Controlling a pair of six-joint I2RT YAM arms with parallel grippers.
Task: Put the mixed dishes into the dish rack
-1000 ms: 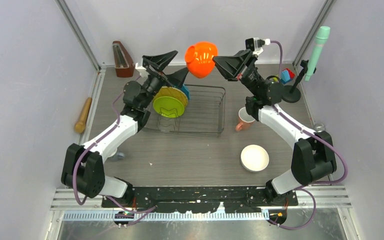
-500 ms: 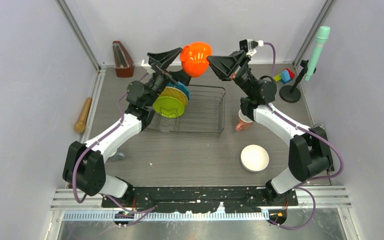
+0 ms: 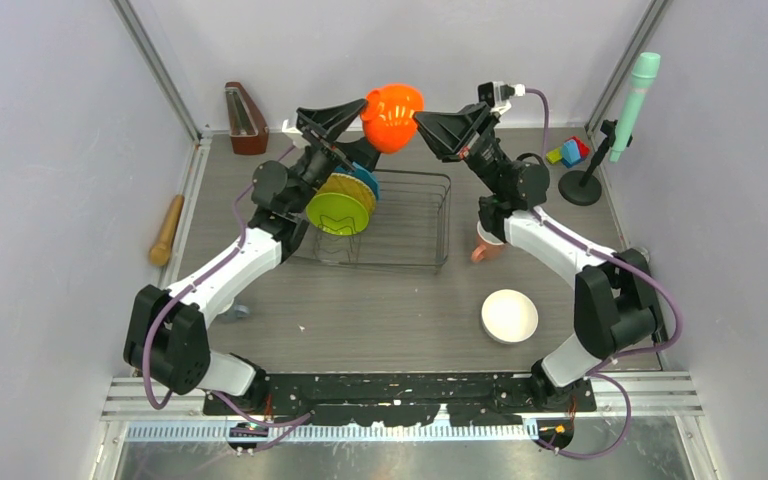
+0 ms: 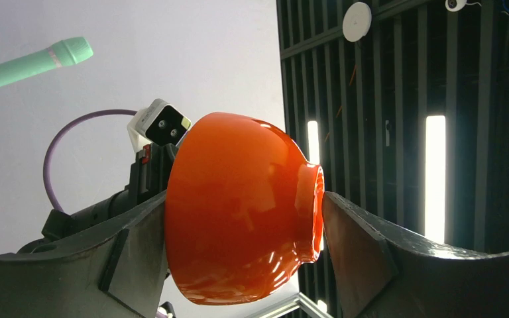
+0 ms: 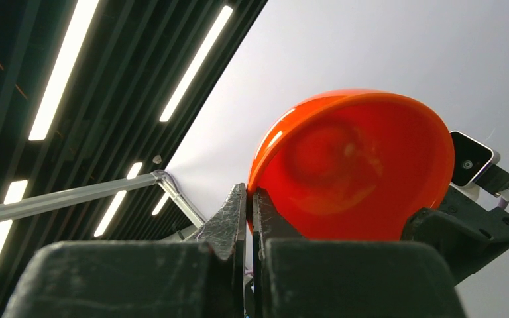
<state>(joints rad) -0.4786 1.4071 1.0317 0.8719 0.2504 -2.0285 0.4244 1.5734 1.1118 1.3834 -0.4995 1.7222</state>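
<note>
The orange bowl hangs in the air above the back rim of the dish rack. My right gripper is shut on its rim. My left gripper is open wide, with its jaws on either side of the bowl, at its mouth and foot, very close or touching. A lime green plate, a yellow-orange plate and a blue plate stand at the rack's left end. The pink mug and the white bowl are on the table to the right. A small grey-blue cup is near the left arm.
A wooden rolling pin lies at the left edge. A metronome stands at the back left. Coloured blocks and a green microphone on a stand are at the back right.
The right gripper has carried the orange bowl left, in between the left gripper's fingers. In the last half second the left gripper closed a little on the bowl.
</note>
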